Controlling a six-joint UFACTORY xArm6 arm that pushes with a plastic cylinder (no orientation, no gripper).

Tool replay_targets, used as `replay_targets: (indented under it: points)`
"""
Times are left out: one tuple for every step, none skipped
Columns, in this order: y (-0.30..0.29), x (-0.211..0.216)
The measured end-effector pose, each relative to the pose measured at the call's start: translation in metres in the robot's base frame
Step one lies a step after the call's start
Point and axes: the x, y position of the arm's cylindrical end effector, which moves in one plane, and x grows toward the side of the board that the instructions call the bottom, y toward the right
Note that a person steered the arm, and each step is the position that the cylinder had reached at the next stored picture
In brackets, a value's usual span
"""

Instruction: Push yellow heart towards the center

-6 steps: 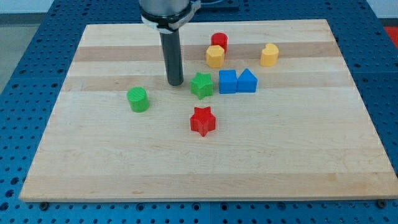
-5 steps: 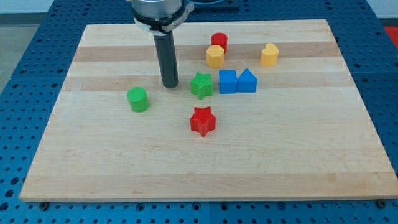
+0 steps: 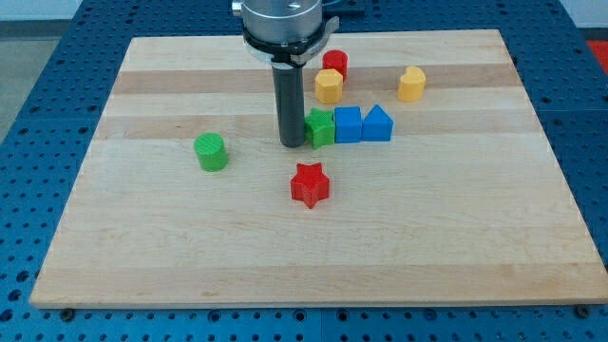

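The yellow heart (image 3: 411,84) lies near the view's top right of the wooden board (image 3: 142,247). My tip (image 3: 292,144) rests on the board far to the heart's left, touching the left side of the green star (image 3: 321,128). The green star is pressed against the blue cube (image 3: 348,124). The rod hides part of the green star's left edge.
A blue triangular block (image 3: 377,123) sits right of the blue cube. A yellow hexagonal block (image 3: 329,86) and a red cylinder (image 3: 334,63) sit above the green star. A green cylinder (image 3: 210,152) is to the left, and a red star (image 3: 309,184) is below the tip.
My tip moved a little left, then swung right against the green star. The green star slid right and now touches the blue cube. The yellow heart has not moved.
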Motion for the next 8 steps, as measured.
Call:
replay_targets:
  points:
    - [-0.004,0.000]
    - [-0.020,0.011]
    - [-0.034,0.041]
    - [-0.074,0.064]
    - [-0.102,0.074]
    - [-0.115,0.064]
    - [-0.116,0.046]
    - [-0.116,0.032]
